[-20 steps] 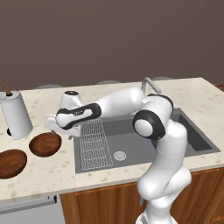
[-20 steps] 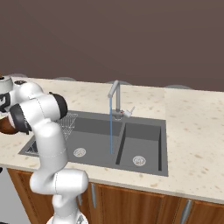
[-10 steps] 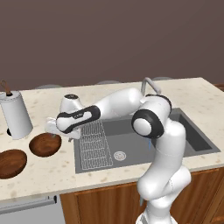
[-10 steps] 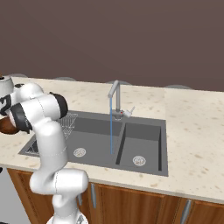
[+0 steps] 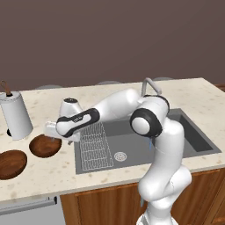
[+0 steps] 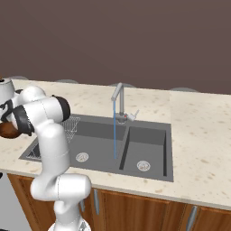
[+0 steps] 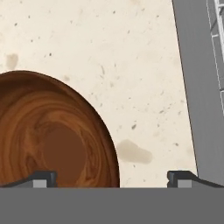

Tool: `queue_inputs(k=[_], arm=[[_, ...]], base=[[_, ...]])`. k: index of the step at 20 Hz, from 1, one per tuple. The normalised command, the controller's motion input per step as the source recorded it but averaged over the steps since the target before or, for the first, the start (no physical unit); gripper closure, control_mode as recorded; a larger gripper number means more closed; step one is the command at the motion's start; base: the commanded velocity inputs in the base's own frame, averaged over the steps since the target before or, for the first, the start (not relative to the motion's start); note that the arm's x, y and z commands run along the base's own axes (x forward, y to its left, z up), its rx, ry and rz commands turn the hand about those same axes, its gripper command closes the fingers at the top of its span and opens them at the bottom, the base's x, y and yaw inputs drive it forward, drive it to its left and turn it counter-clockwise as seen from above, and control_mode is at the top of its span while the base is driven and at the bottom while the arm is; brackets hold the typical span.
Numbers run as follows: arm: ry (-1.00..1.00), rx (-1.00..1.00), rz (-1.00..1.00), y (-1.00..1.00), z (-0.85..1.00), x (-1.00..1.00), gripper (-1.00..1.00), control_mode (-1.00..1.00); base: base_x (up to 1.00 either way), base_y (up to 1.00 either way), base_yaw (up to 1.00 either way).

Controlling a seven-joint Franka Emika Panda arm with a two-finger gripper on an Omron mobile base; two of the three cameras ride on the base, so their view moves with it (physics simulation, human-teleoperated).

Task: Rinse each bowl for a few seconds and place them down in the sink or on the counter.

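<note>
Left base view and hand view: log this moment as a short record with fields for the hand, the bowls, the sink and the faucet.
hand: open, above the counter at the sink's left edge, holding nothing
nearer bowl: on the counter, one fingertip over it in the hand view, the other over bare counter
farther bowl: on the counter, left of the first, apart from it
sink: holds no bowl
faucet: running, thin stream into the basin

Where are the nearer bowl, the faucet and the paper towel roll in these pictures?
nearer bowl (image 5: 45,146): left base view, middle of its hollow.
faucet (image 6: 117,97): right base view, upper part of its curved neck.
paper towel roll (image 5: 16,115): left base view, middle of its white side.
</note>
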Motion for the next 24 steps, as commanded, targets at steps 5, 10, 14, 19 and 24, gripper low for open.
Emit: queue_inputs(k=[5,10,14,19,24], arm=[[-0.02,0.00,0.06,0.00,-0.18,0.00,-1.00,-1.00],[-0.02,0.00,0.07,0.03,-0.19,0.00,-1.00,-1.00],[-0.02,0.00,0.06,0.11,-0.18,0.03,1.00,-1.00],[-0.02,0.00,0.04,0.04,-0.10,0.07,1.00,-1.00],[-0.01,0.00,0.03,0.00,-0.05,0.03,1.00,-1.00]], base=[[0.00,0.00,0.00],[0.00,0.00,0.00],[0.00,0.00,0.00],[0.00,0.00,0.00],[0.00,0.00,0.00]])
